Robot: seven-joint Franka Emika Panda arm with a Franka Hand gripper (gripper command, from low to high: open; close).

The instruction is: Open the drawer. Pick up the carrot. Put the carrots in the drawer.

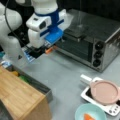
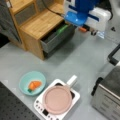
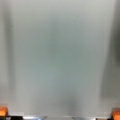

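Drawer: I see the drawer pulled out from the cabinet with the light wooden top; in a front view its dark grey wall shows at the cabinet's edge.
Drawer contents: a green vegetable lies inside; in a front view a yellow item sits beside the green one.
Bowl: the light blue bowl holds the carrot; it is near the stove, well apart from the drawer.
Carrot look: small, bright orange, tapered; in a front view it shows at the bowl's bottom.
Pan: a pink pan rests on the white stove.
Gripper: the gripper hangs above the grey table, between the drawer and the toaster oven; I see orange pads at the wrist view's bottom corners, spread wide, nothing between them.
Writing: none I can read.
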